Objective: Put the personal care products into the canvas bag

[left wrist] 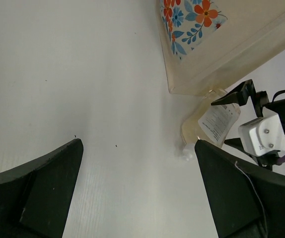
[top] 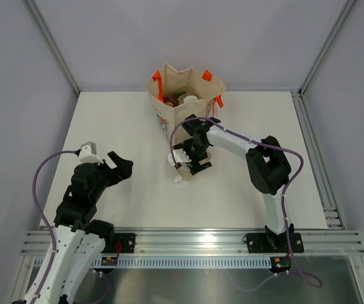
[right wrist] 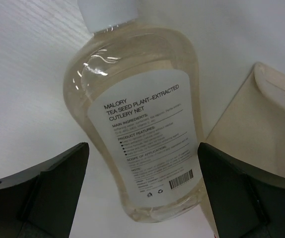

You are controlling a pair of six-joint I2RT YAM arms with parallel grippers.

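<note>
A peach bottle (top: 182, 171) with a white label and white cap lies on the table just in front of the canvas bag (top: 183, 109). It fills the right wrist view (right wrist: 142, 119) and shows in the left wrist view (left wrist: 209, 126). My right gripper (top: 193, 158) is open right above it; in its own view (right wrist: 142, 193) the fingers stand on either side of the bottle's base with a gap on the left only. Several bottles (top: 181, 98) sit inside the bag. My left gripper (top: 120, 166) is open and empty over bare table (left wrist: 137, 198), well left of the bottle.
The bag's floral print side (left wrist: 192, 22) stands beyond the bottle, and its beige corner (right wrist: 261, 119) is close to my right finger. The table (top: 125, 120) is white, with grey walls around it and a metal rail (top: 195, 240) at the near edge.
</note>
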